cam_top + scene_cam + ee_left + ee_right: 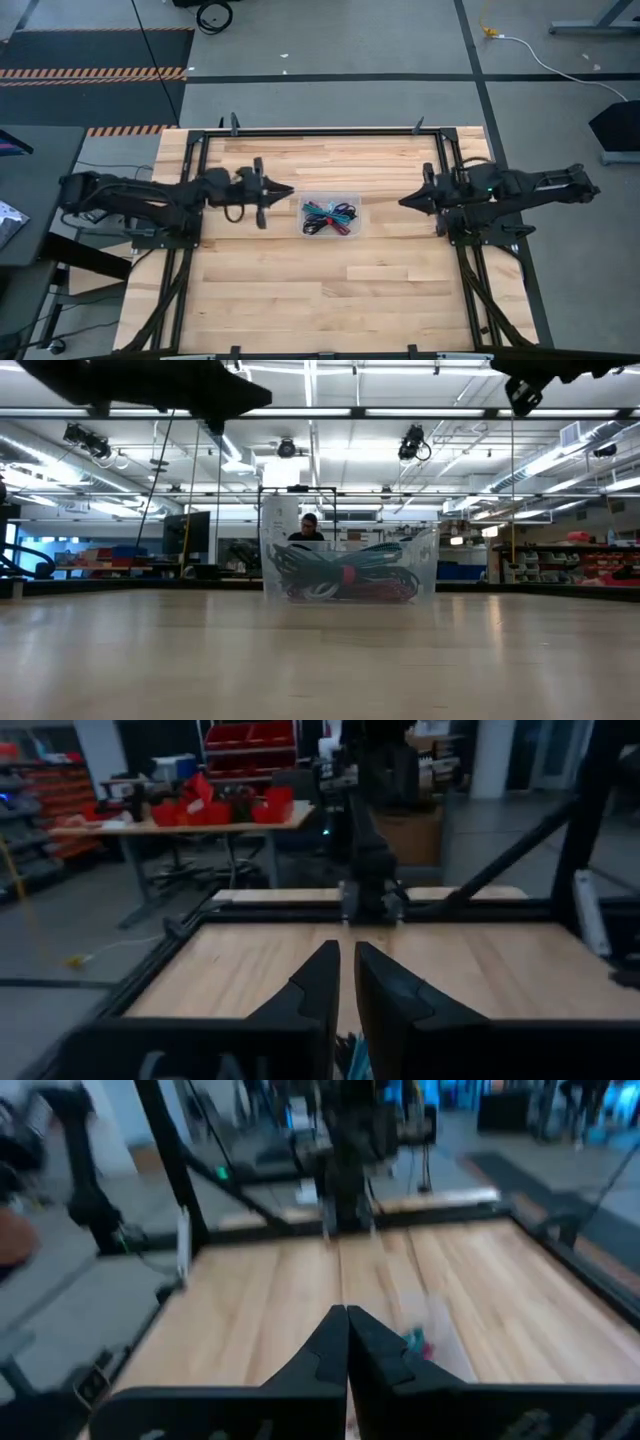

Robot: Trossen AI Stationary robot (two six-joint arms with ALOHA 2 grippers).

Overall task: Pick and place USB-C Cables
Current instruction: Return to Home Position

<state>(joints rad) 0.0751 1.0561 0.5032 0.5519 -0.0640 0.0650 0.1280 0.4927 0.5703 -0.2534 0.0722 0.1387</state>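
The USB-C cables [330, 216] lie bundled in a small clear tub [357, 200] at the table's middle; teal, maroon, purple and black strands show. In the low view the cables [345, 575] fill the tub [425, 560], which stands flat on the wood. My left gripper [290, 190] hovers left of the tub, pointing at it, its fingers [322, 970] a narrow gap apart. A bit of teal cable [356, 1062] shows below it. My right gripper [402, 202] hovers right of the tub, fingers together [347, 1312], with the cables [418, 1342] ahead of it.
A black metal frame [320, 130] runs along the table's far edge and both sides, where the arm bases stand. Bare wood [330, 290] stretches between the tub and the near edge. A person sits in the room beyond the tub [308, 528].
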